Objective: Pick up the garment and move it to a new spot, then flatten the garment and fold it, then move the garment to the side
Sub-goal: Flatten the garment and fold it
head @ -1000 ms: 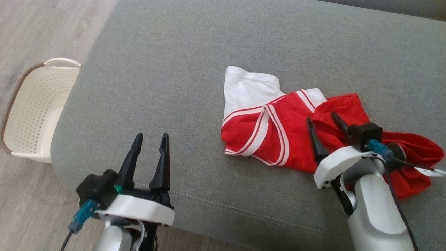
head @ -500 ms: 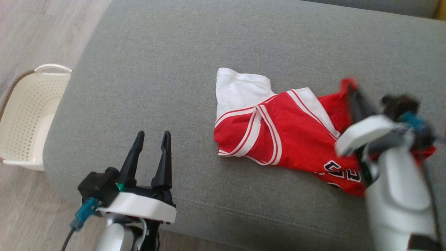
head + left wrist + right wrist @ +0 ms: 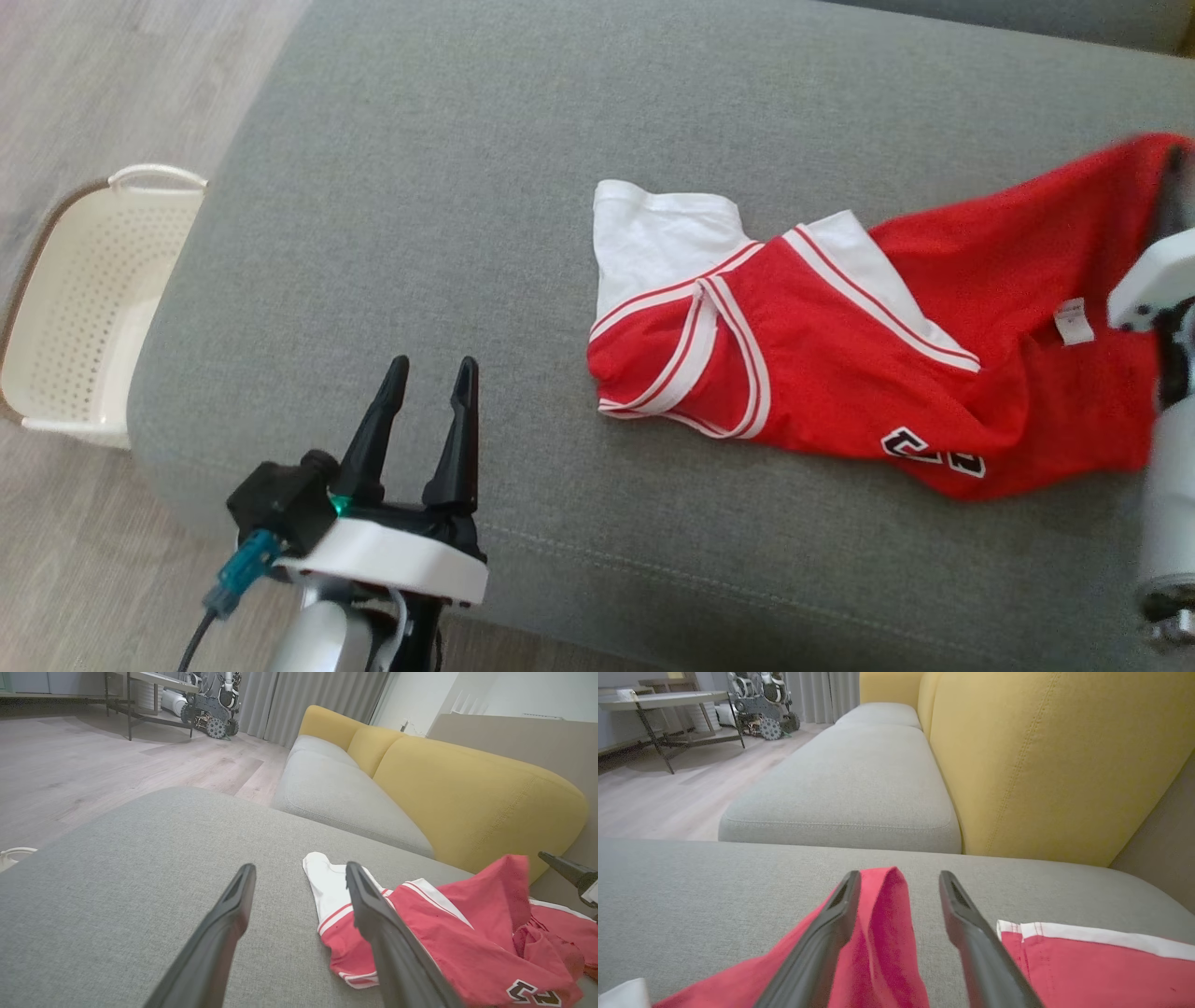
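The garment (image 3: 840,373) is a red jersey with white trim and a white sleeve, lying stretched across the grey sofa seat (image 3: 448,187). Its red hem reaches my right gripper (image 3: 1174,173) at the far right edge. In the right wrist view a raised fold of the red garment (image 3: 882,924) stands between the parted fingers of my right gripper (image 3: 900,875), unclamped. My left gripper (image 3: 434,364) hovers open and empty near the seat's front edge, well left of the garment. The left wrist view has the garment (image 3: 467,933) to the right of my left gripper (image 3: 300,868).
A cream perforated basket (image 3: 84,308) stands on the wooden floor left of the sofa. The yellow backrest (image 3: 1041,765) rises behind the seat. A second grey seat cushion (image 3: 840,779) lies farther along. A table and wheeled equipment stand far off.
My right gripper closed on the red hem, drew it up and to the right, spreading the bunched garment, and its fingers now stand apart. The left arm stayed put; the camera shifted slightly.
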Controlling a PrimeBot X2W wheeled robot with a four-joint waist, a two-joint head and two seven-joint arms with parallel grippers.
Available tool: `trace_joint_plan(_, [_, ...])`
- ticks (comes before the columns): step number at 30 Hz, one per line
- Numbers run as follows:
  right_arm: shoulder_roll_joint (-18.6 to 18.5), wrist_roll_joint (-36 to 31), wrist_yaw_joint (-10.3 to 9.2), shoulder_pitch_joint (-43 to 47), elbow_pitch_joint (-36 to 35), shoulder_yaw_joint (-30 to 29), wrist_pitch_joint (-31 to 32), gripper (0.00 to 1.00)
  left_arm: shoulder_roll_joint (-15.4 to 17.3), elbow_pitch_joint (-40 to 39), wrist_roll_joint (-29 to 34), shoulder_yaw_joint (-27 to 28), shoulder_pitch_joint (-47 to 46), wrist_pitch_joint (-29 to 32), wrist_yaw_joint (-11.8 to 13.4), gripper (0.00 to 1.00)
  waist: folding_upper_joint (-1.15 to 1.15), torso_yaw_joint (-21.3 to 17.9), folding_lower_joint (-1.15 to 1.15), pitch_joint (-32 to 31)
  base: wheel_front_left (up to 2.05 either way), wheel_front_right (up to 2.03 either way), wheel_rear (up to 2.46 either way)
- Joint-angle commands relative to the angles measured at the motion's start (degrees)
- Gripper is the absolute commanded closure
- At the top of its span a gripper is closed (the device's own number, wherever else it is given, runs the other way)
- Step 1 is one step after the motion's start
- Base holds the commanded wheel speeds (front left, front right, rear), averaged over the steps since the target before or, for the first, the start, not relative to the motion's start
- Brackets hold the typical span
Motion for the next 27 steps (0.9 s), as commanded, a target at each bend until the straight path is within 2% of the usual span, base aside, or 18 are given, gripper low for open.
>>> trace_joint_plan(1, [0.8,-0.5,0.35,-2.0,-1.6,1.3,-1.1,0.00,0.0,-1.7,-0.2,1.8,-2.1,-0.7,0.1,0.00,0.00,-0.3,0.00,-0.3,0.00,0.00,0.00])
trace_joint_plan(6, [4.8,-0.4,0.35,-1.5,0.2,3.2,-6.2,0.00,0.0,-2.1,0.2,2.3,-2.3,-0.7,0.2,0.00,0.00,-2.3,0.00,-1.5,0.00,0.00,0.00])
trace_joint_plan(12, [8.0,5.2,0.35,2.6,-2.7,11.0,-11.4,0.00,0.0,-2.3,0.7,2.9,-2.4,-0.7,0.5,0.00,0.00,-6.0,0.00,-4.6,0.00,0.00,0.00])
trace_joint_plan(18, [8.9,14.5,0.35,13.7,-15.1,20.6,-12.8,0.00,0.0,-1.5,0.6,2.7,-1.8,-0.7,1.5,0.00,0.00,-10.6,0.00,-7.8,0.00,0.00,0.00])
trace_joint_plan(21, [8.9,19.2,0.35,20.9,-23.0,23.0,-12.9,0.00,0.0,-0.8,0.0,2.3,-1.7,-0.7,2.6,0.00,0.00,-12.5,0.00,-9.0,0.00,0.00,0.00])
trace_joint_plan(23, [8.9,21.0,0.35,25.2,-28.1,24.3,-13.0,0.00,0.0,-1.1,-1.1,2.4,-1.8,-0.7,3.2,0.00,0.00,-13.7,0.00,-9.4,0.00,0.00,0.00])
trace_joint_plan(27, [8.9,21.4,0.35,32.3,-35.8,26.1,-12.3,0.00,0.0,-1.6,-1.3,2.6,-1.2,-0.7,2.6,0.00,0.00,-15.6,0.00,-9.6,0.00,0.00,0.00])
